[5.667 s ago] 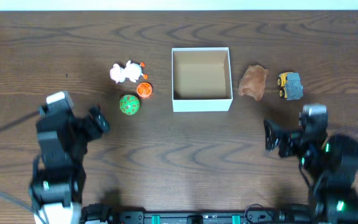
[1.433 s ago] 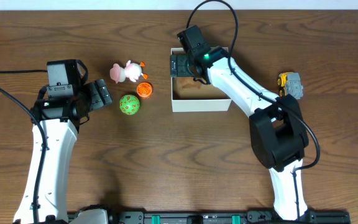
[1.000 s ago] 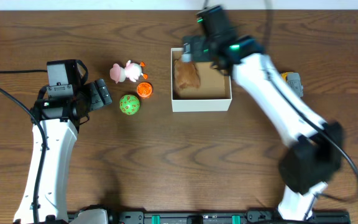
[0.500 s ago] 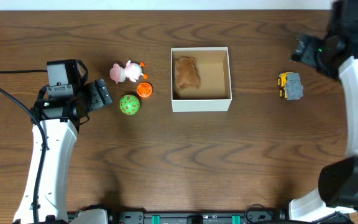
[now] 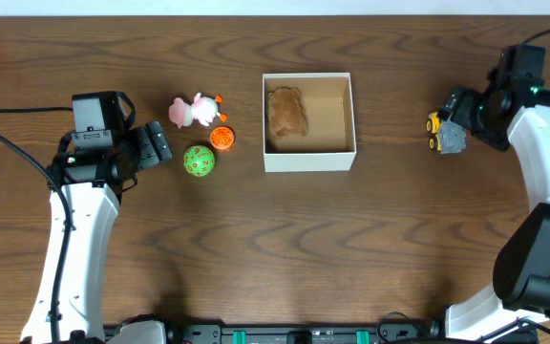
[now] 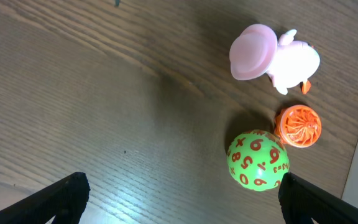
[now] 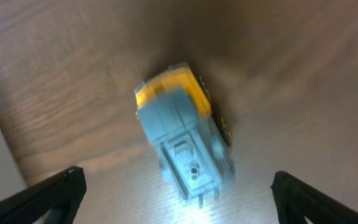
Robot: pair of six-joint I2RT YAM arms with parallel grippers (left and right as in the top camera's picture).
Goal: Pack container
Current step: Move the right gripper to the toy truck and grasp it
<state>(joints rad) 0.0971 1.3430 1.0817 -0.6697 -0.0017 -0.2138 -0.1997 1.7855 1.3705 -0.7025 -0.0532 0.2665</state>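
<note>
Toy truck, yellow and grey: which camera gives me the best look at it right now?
Right wrist. The toy truck sits mid-frame and large, yellow end and grey body showing, though somewhat blurred. Overhead shows it only small, near the right edge. Left wrist does not show it.

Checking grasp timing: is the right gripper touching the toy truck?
Apart. Right wrist view: bare table shows between the toy truck and both right gripper fingers.

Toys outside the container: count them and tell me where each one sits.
4. The pink-and-white toy, orange round toy and green numbered ball cluster left of the container; the yellow-grey truck sits to its right. None seem hidden; a brown toy lies inside.
</note>
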